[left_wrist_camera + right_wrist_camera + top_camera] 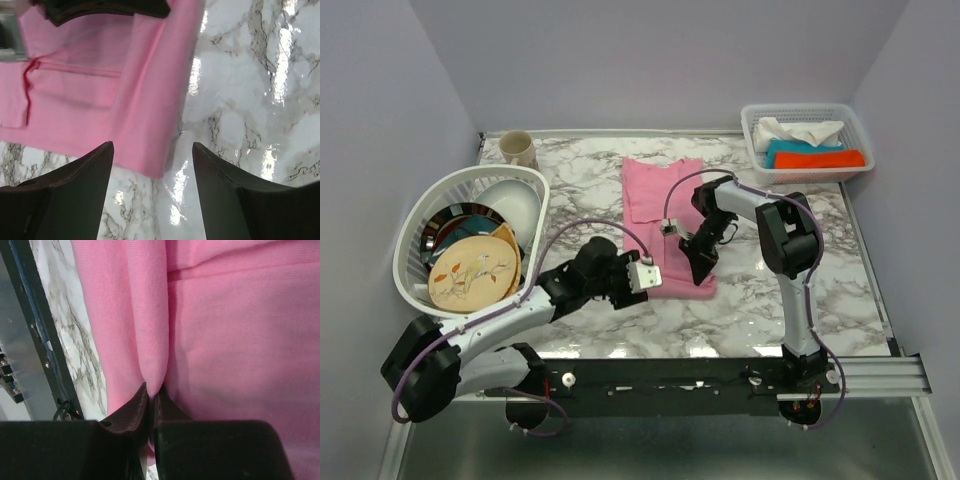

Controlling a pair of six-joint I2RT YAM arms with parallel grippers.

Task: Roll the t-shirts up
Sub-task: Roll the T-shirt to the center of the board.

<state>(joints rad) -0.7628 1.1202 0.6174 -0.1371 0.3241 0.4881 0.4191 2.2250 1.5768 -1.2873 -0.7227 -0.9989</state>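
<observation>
At the far-left corner of the marble table (590, 320) stands a beige cup (518, 149), upright. Just near of it sits a white oval dish basket (412, 238) holding a white bowl (511, 204), a dark plate (454, 224) and a cream plate with a leaf pattern (470, 276), the plates leaning against one another.

The left arm reaches from its base across the near-left table. The left claw (152, 149) is spread, with nothing between its fingers. In the left wrist view the near-left corner of the shirt lies flat on the marble just ahead of the gap, not touched by either finger.

At the table's middle lies the pink t-shirt (655, 190), folded into a long narrow strip that runs from the far side towards the near side.

The right arm bends down over the strip's near-right part. The right claw (152, 392) is pressed together on a raised ridge of the pink fabric, pinching it between the fingertips.

At the far-right corner sits a white rectangular basket (807, 111) with folded cloths inside: white, teal and orange.
</observation>
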